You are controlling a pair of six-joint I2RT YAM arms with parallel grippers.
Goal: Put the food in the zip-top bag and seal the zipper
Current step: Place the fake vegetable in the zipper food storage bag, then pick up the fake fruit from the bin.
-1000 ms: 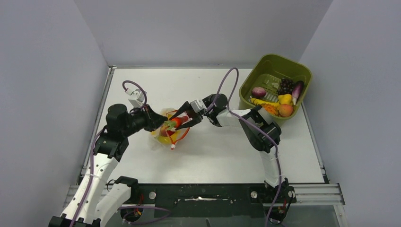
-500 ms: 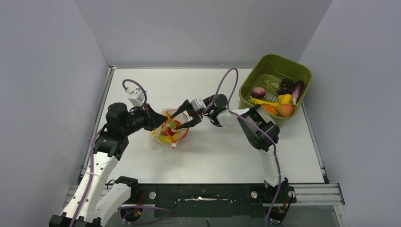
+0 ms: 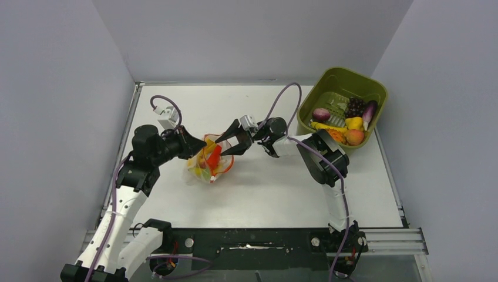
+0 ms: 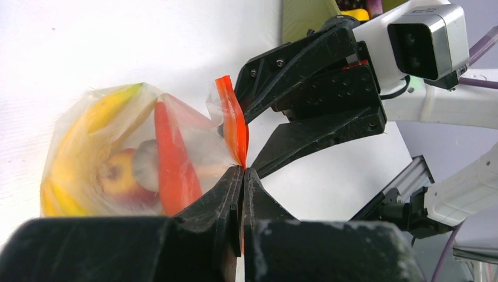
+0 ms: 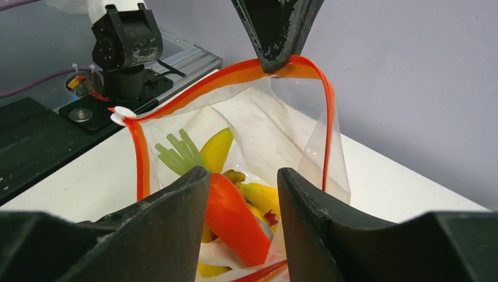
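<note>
The clear zip-top bag (image 3: 207, 164) hangs at table centre-left, mouth up. My left gripper (image 4: 243, 170) is shut on its orange-red zipper (image 4: 234, 120), pinching the strip partway along one side. Inside the bag lie food pieces: an orange carrot (image 5: 235, 217) with a green top, yellow bananas (image 4: 88, 129) and a red-yellow round fruit. The right gripper (image 5: 242, 179) hovers open just above the bag mouth; its fingers stand either side of the carrot below without clamping it. The zipper (image 5: 194, 88) gapes open, with its white slider (image 5: 120, 114) at the far end.
An olive-green bin (image 3: 340, 82) stands at the back right and holds more toy food (image 3: 346, 124), including an eggplant, grapes, a peach and yellow pieces. Grey walls enclose the table on three sides. The arm bases sit at the near edge.
The carrot that sat between the right fingers now lies inside the bag. The right gripper has moved only slightly and is still at the mouth. The left gripper keeps its pinch.
</note>
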